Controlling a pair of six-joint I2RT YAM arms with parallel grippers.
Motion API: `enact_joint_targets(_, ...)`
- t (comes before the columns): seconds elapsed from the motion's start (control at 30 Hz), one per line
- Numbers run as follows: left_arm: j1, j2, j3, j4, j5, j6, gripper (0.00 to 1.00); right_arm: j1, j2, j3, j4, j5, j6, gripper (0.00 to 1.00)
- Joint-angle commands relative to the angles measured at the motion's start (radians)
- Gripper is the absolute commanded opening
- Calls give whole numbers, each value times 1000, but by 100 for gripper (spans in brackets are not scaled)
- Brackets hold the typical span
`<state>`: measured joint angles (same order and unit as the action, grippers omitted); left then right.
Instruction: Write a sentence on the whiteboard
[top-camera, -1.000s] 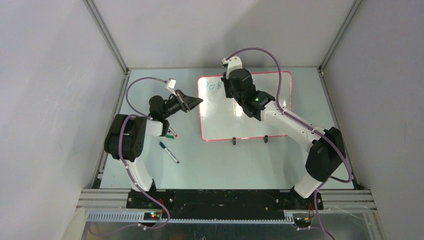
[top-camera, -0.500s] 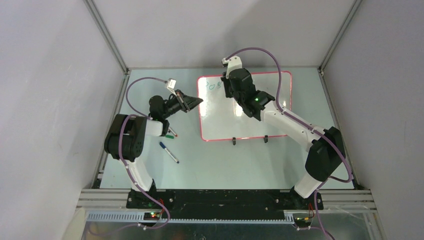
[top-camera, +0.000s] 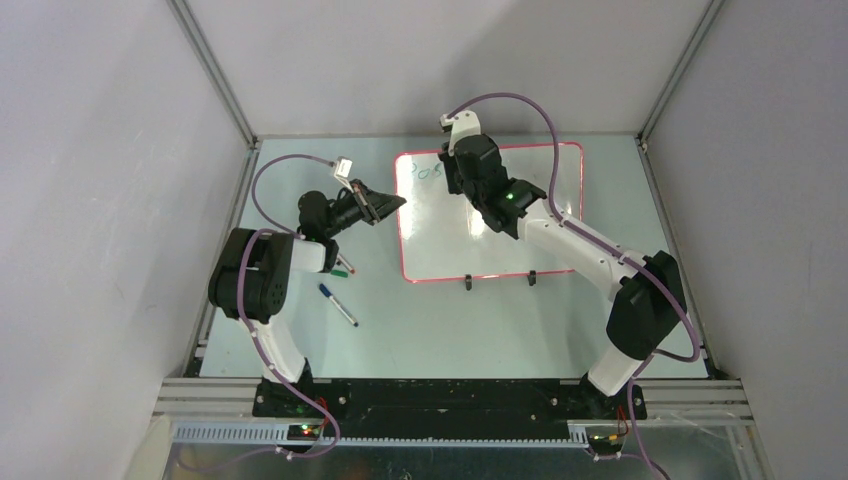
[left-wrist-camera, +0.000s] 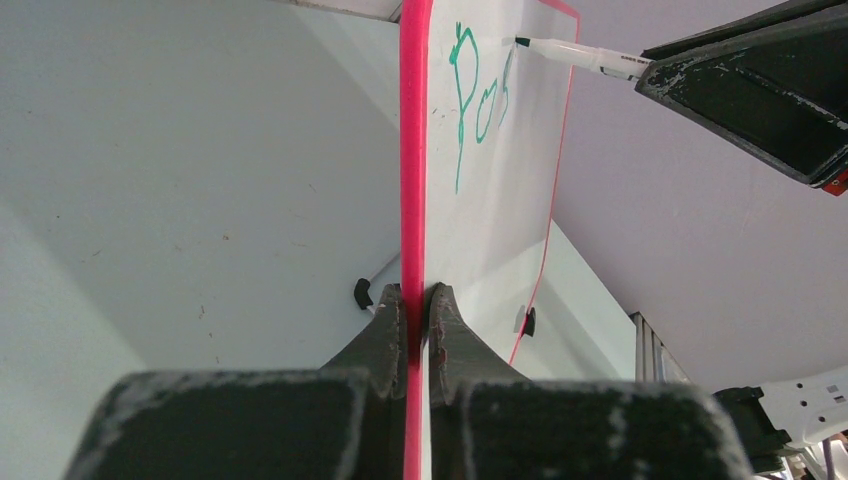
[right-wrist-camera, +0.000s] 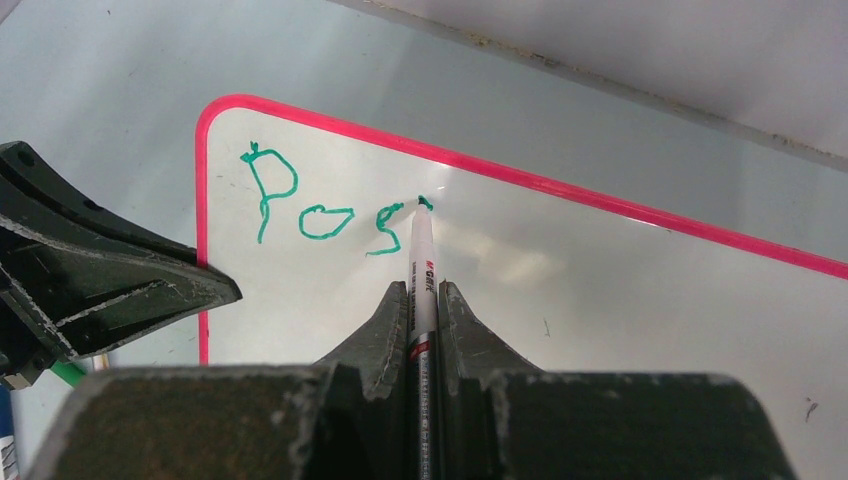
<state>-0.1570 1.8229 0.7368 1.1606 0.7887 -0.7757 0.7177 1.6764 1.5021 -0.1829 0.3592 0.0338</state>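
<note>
The whiteboard, white with a red-pink rim, stands tilted on the table. My left gripper is shut on its left rim. The sentence is three green letters, "Pos", at the board's top left corner, also seen edge-on in the left wrist view as green letters. My right gripper is shut on a white marker, gripped along its barrel. The marker's green tip touches the board just right of the "s". From above, the right wrist hides the marker.
Two loose markers lie on the table left of the board, a blue one and a red one. The board's two black feet sit on its near edge. Grey walls and metal posts enclose the table.
The right wrist has shifted slightly toward the far left with the marker. The left arm and the board have stayed still.
</note>
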Motion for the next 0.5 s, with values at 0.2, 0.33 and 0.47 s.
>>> enact_joint_targets(0.2, -21, -24, 13, -46, -37, 101, 1, -1, -15, 28, -1, 47, 12, 0)
enact_joint_targets(0.33, -22, -26, 14, -47, -37, 101, 1, -1, -14, 27, -1, 59, 11, 0)
enact_joint_targets(0.47, -21, -25, 14, -47, -37, 101, 1, -1, -18, 24, 2, 54, 9, 0)
